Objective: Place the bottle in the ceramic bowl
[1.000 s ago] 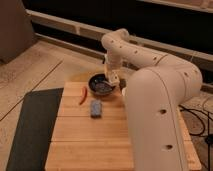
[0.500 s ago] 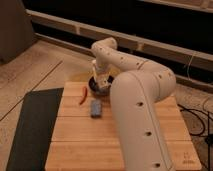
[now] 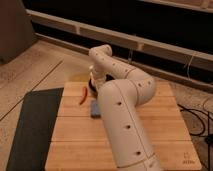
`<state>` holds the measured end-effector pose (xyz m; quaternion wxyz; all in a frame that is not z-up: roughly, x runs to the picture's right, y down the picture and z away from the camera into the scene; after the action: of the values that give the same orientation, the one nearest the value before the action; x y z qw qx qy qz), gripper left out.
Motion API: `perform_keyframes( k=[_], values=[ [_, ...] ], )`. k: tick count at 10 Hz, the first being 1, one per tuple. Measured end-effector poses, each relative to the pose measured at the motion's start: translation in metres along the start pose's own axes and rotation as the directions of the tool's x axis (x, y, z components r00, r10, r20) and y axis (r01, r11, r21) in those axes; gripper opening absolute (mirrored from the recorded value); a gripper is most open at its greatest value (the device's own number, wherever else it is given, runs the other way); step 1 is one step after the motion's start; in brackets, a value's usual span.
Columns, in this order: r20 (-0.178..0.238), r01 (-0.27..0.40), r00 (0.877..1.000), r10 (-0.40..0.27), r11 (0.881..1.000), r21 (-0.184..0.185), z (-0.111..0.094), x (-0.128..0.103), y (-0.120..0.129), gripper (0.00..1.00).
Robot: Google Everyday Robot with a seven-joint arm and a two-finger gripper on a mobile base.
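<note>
1. Over the far left part of the wooden table (image 3: 165,120) the white arm (image 3: 122,110) bends down and covers most of what lies behind it; its wide forearm fills the middle of the view.
2. Gripper (image 3: 93,83): at the arm's far end, low over the table's back edge, hidden by the wrist; whether it holds anything cannot be told.
3. Bowl (image 3: 90,83): only dark parts of it show on both sides of the wrist, near the table's far edge; the rest is behind the arm.
4. Bottle: not to be seen; the arm hides the spot around the bowl, so its place cannot be told.
5. Red pepper (image 3: 83,95): a thin curved red thing lying on the wood just left of the bowl, left of the arm.
6. Blue-grey block (image 3: 94,108): flat on the table nearer the camera than the pepper, its right side cut off by the arm.
7. Dark mat (image 3: 30,127): on the floor along the table's left side; pale speckled floor (image 3: 35,60) beyond it; a black cable (image 3: 197,117) lies to the right of the table.
</note>
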<state>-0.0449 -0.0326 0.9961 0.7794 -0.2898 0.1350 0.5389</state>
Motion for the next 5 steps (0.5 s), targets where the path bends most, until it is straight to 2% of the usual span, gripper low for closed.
perform_keyframes(
  k=[4,5],
  values=[
    [0.001,0.0,1.0,0.0,1.0,0.0,-0.0006,-0.0004,0.0003,0.49],
    [0.001,0.0,1.0,0.0,1.0,0.0,-0.0003,-0.0002,0.0,0.54]
  ],
)
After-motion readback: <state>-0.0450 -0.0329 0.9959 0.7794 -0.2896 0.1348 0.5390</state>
